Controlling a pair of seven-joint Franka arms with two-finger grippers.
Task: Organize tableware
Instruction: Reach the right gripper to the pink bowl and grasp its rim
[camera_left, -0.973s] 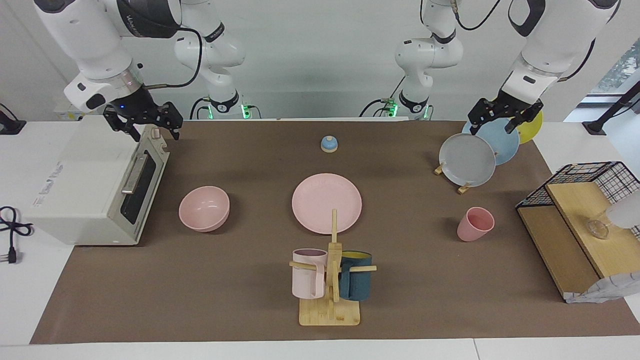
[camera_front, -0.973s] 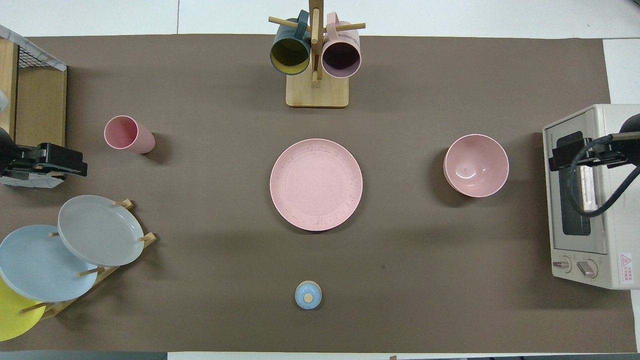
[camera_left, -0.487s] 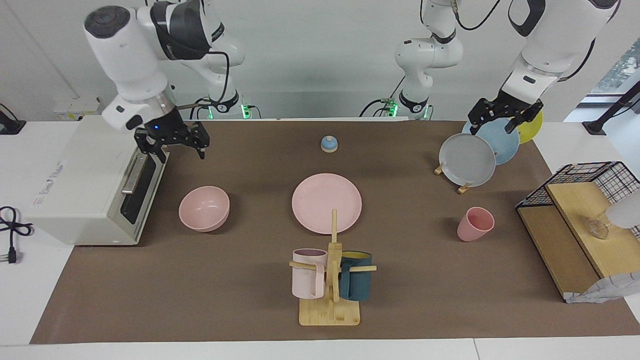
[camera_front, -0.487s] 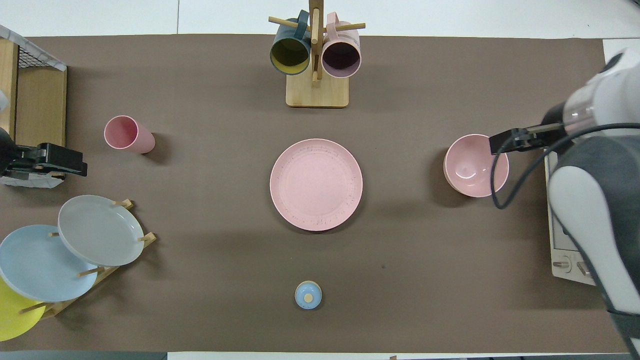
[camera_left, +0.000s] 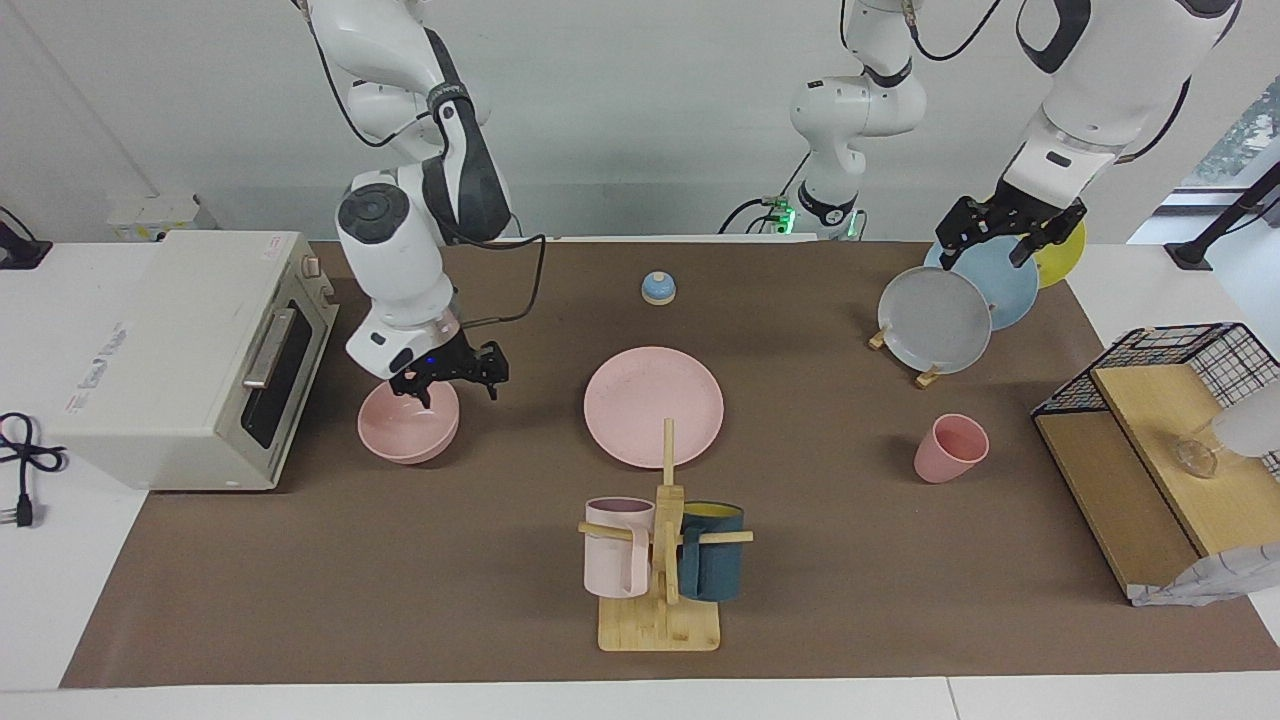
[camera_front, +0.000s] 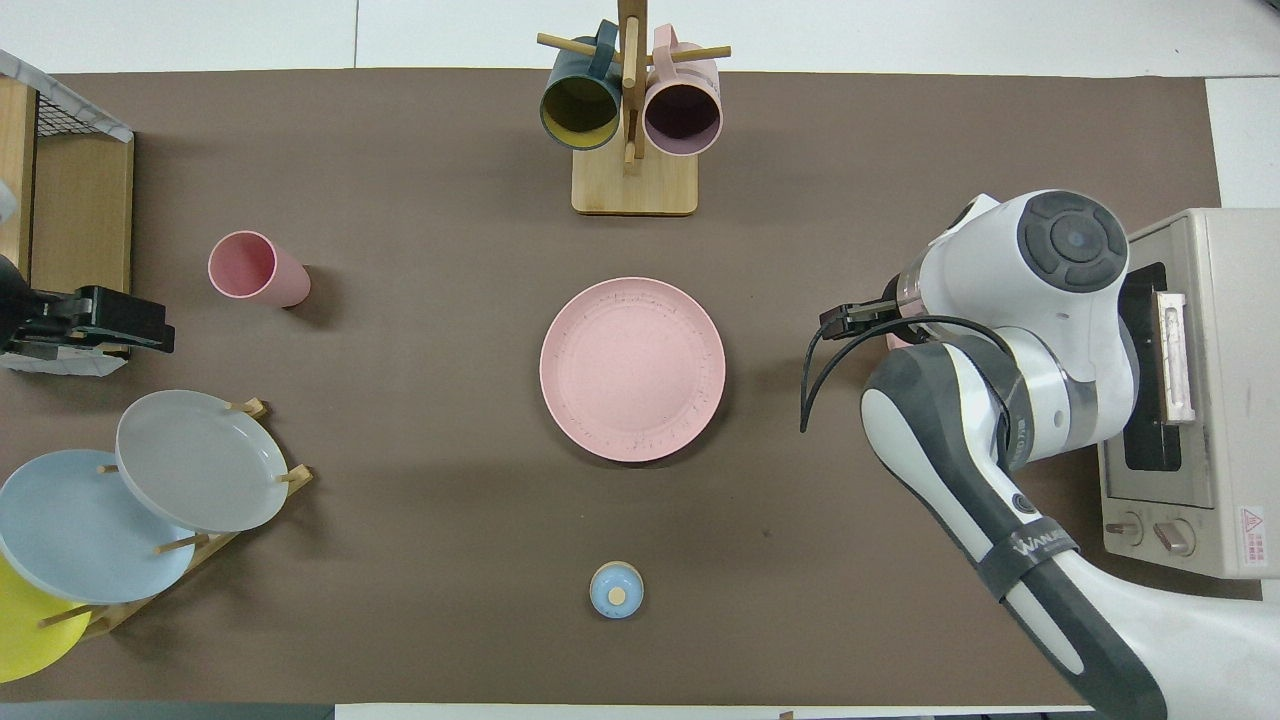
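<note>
So the right gripper (camera_left: 446, 378) is hanging right over the pink bowl (camera_left: 405, 432), at the edge of it that sits nearer the pink plate. Fingers are spread wide and it isn't holding anything; I can't tell if the tips are actually touching the rim. In the overhead view the right arm is covering almost the whole bowl, so only a sliver of pink is peeking out there.

The bowl itself is sitting on the brown counter (camera_left: 860, 600) in front of the toaster oven (camera_left: 180, 360), toward the right arm's end. The pink plate (camera_left: 654, 406) is lying flat around the middle of the counter, and the pink cup (camera_left: 948, 449) is standing upright toward the left arm's end, beside the wire-and-wood shelf (camera_left: 1160, 450). All three are well apart from each other.

The left gripper (camera_left: 1006, 232) is waiting up over the plate rack (camera_left: 960, 300) with the grey, blue and yellow plates, fingers wide and empty too.

Other stuff: the wooden mug tree (camera_left: 662, 560) with a pale pink mug and a dark blue mug is standing farther from the robots than the plate, and a little blue bell (camera_left: 658, 288) is sitting nearer to them.
</note>
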